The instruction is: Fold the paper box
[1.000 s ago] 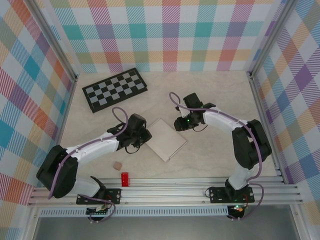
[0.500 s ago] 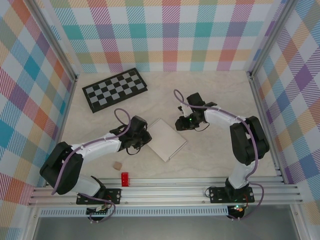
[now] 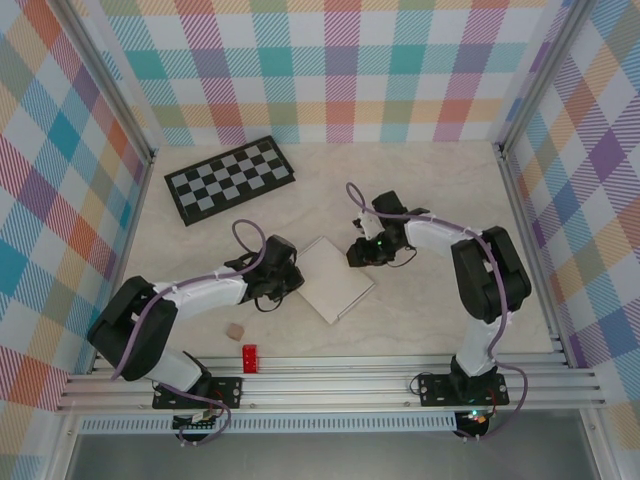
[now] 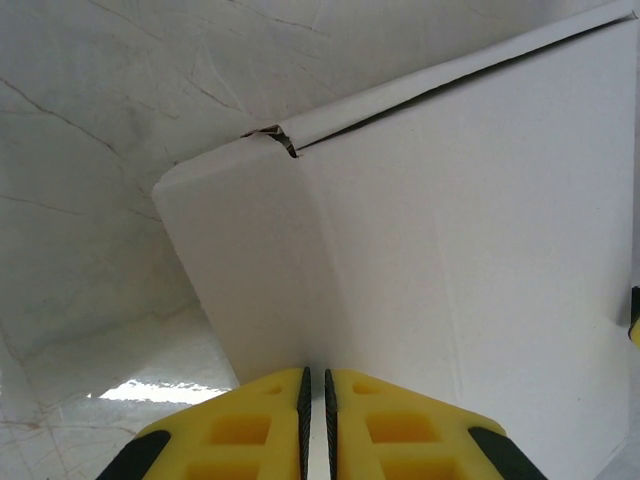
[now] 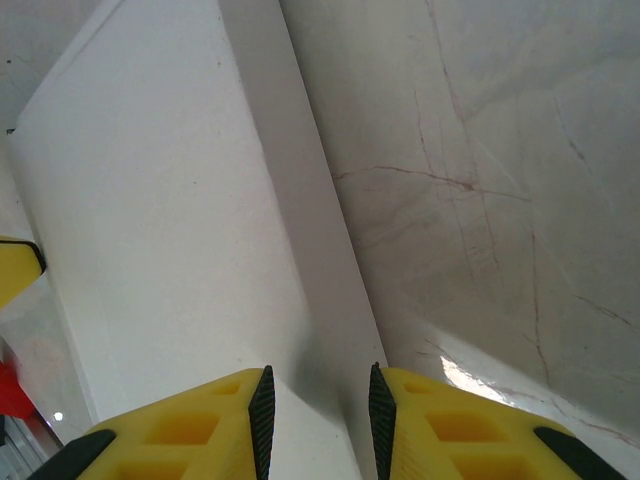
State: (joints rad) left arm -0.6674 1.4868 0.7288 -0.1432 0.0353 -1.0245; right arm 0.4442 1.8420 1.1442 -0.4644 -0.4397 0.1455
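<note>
Both my claws have come down a little toward the paper box [image 3: 336, 280]. It lies flat in the middle of the desk [image 3: 430, 310], lower right of the checkerboard [image 3: 229, 178]. My right claw's fingers stand apart over its upper right edge. My left claw [image 3: 296, 282] sits at its left edge, fingers almost together; I cannot tell if they pinch it.
</note>
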